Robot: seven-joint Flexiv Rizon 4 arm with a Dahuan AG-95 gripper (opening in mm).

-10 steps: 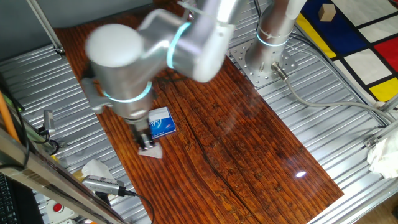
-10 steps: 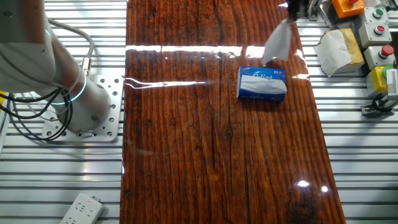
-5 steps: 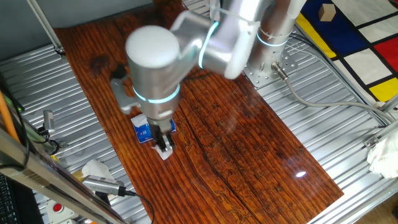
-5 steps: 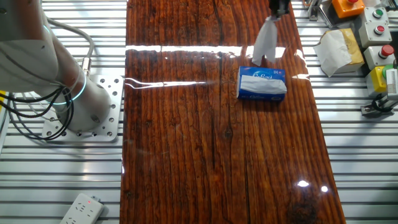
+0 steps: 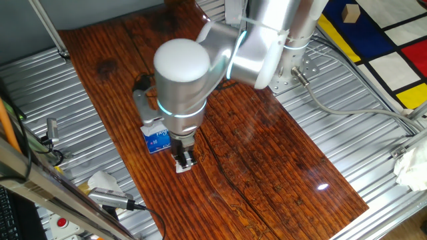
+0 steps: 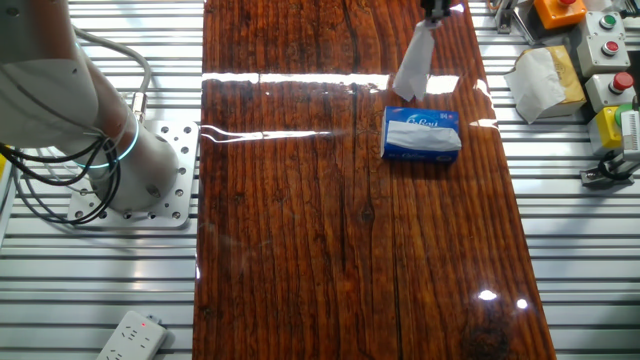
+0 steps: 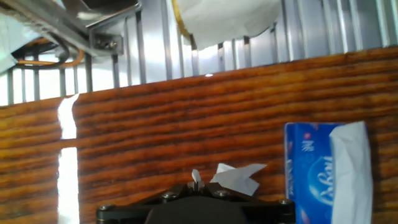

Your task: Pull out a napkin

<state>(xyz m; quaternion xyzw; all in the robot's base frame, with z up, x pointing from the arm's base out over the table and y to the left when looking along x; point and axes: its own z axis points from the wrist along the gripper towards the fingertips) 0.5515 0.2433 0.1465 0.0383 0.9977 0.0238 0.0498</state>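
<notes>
The blue pack point(image 6: 422, 135) carries white script, unreadable. The tool point(image 6: 436, 9) pinches the napkin point(image 6: 412, 66), dangling at the pack's 12 o'clock above the bench point(image 6: 300, 250). The hand view shows another tissue point(image 7: 352, 171) protruding from the pack.

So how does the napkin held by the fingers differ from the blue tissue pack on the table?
The napkin is a thin, plain white sheet; the tissue pack is a blue block with white print. The napkin hangs, pinched in the gripper, while the pack lies flat on the wooden table. The napkin looks narrow and limp; the pack keeps a firm rectangular shape. Both show white tissue paper.
</notes>
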